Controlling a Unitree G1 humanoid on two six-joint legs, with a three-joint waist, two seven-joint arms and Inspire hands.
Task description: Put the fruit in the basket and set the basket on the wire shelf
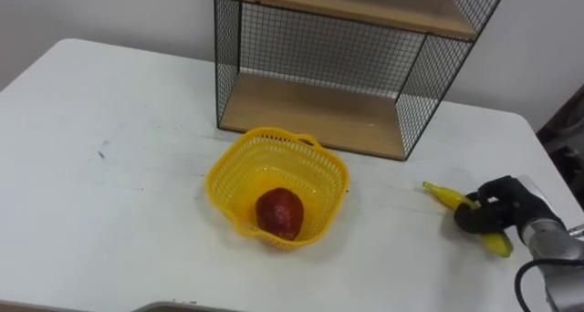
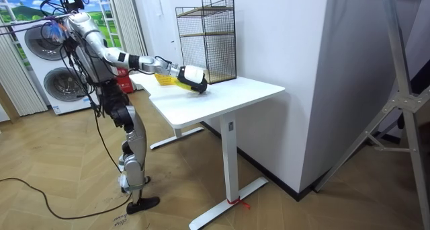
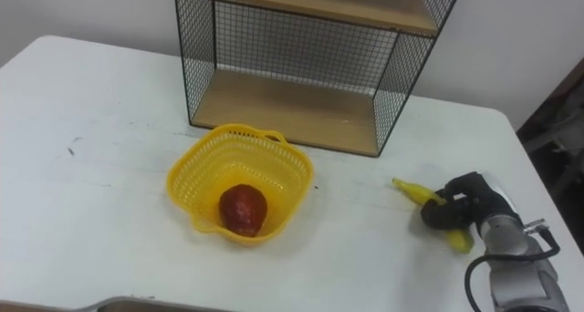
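A yellow banana (image 1: 443,196) is being gripped by the right hand (image 1: 497,213) near the right edge of the white worktop (image 1: 109,166). The dark fingers are being curled round the middle of the fruit, so that its two ends are being left showing on either side of the hand. Whether the banana is being rested on the worktop or held just clear of it cannot be told.

A yellow plastic basket (image 1: 306,171) is being carried by the worktop near its middle, upright, with its open top facing up. A red round fruit (image 1: 279,212) is being held inside it, low against the near wall. The banana is being kept well apart from the basket, to its right.

The wire shelf (image 1: 310,116) is being borne by the worktop at the back, by the wall, its lower wooden board lying bare just behind the basket. The basket is being kept in front of the shelf, not on it.

In the room view the robot is being shown standing at the worktop's end on the room view's left, its right arm being stretched out over the surface.
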